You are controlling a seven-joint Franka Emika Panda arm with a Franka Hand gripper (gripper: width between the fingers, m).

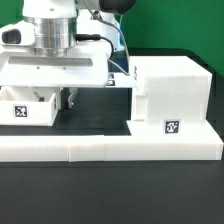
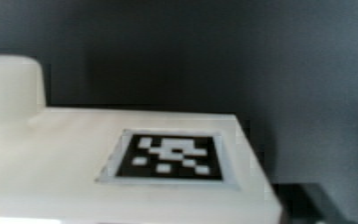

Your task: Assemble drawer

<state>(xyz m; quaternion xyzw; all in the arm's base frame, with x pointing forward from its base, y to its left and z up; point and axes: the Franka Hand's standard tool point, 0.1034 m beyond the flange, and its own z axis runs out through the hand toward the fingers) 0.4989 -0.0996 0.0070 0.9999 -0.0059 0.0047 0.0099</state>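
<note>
The tall white drawer housing [image 1: 170, 92] stands at the exterior view's right with a square tag on its front. A small white tray [image 1: 26, 108] with a tag sits at the exterior view's left, under the arm's wide white hand. My gripper [image 1: 70, 100] hangs low just to the right of that tray; only its dark fingers show, and their gap is hidden. In the wrist view a white tagged tray face [image 2: 172, 158] fills the lower left of the frame very close up, with a rounded white knob [image 2: 7, 85] beside it. A dark finger [image 2: 322, 205] shows at the tray's edge.
A long low white L-shaped bar [image 1: 110, 148] lies along the front, before the tray and housing. A small tagged white piece [image 1: 122, 73] shows behind, between arm and housing. The table [image 1: 110, 200] is black, with a green backdrop behind.
</note>
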